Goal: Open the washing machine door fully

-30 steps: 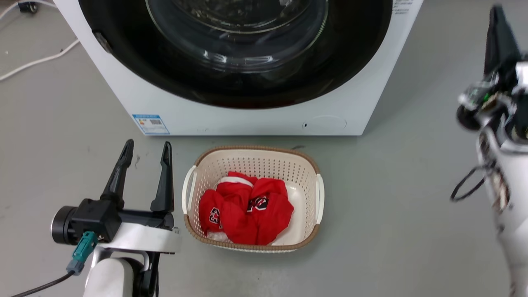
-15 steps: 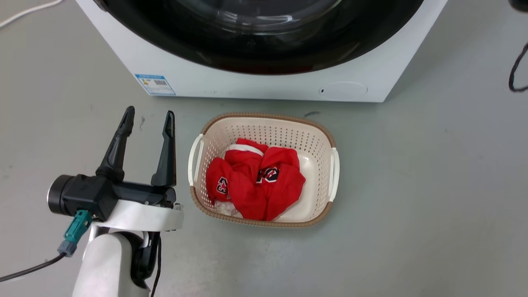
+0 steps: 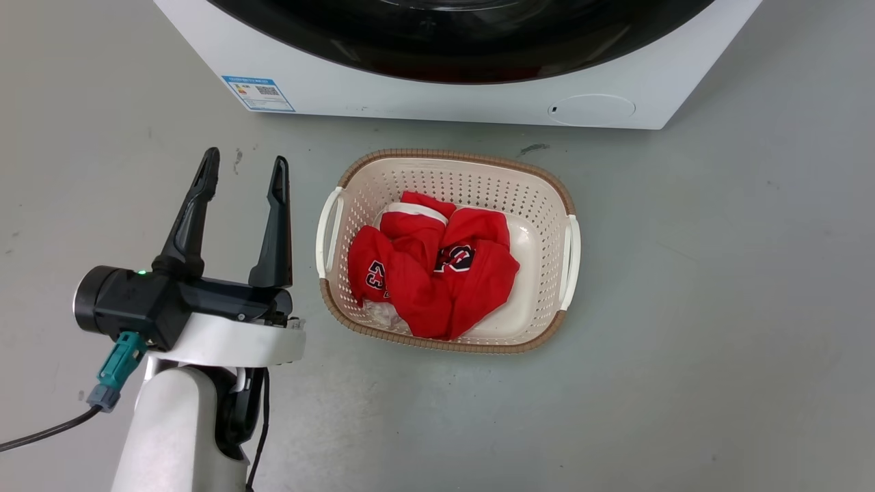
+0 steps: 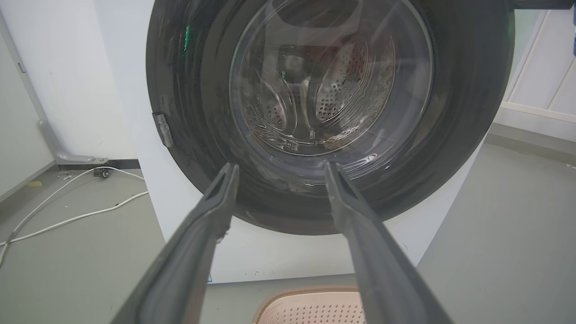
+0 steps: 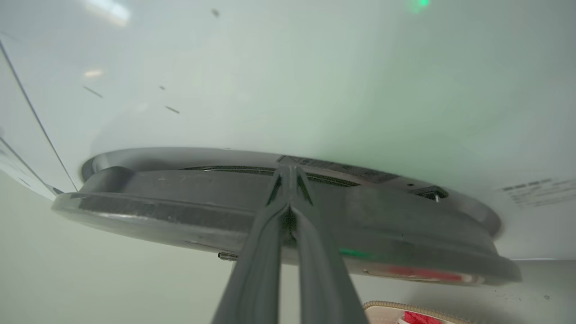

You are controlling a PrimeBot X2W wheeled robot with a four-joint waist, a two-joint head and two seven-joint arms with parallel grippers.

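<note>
While a plain grey floor [image 3: 683,307] spreads beneath everything, the washing machine [image 3: 410,102] stands on it against a pale wall [image 4: 58,67], with a white cable [image 4: 67,216] trailing over the floor to one side. A blue sticker [image 3: 258,92] and a round cap [image 3: 591,109] sit low on the machine's white front. Just before the machine rests a cream perforated basket [image 3: 451,156] with a brown rim, holding crumpled red clothing [image 3: 437,273]. The washing machine door [image 4: 450,112] fills most of the machine's front, its glass centre showing the steel drum behind. The left gripper [image 3: 245,158] hovers beside the basket with its two dark fingers spread wide and empty; in its wrist view the lower part of the door shows between the fingertips, well apart from them. The right gripper [image 5: 290,168] has its fingers pressed together, lying across the door's dark rim with the tips at the seam where the rim meets the white front; whether they pinch anything there cannot be told.
</note>
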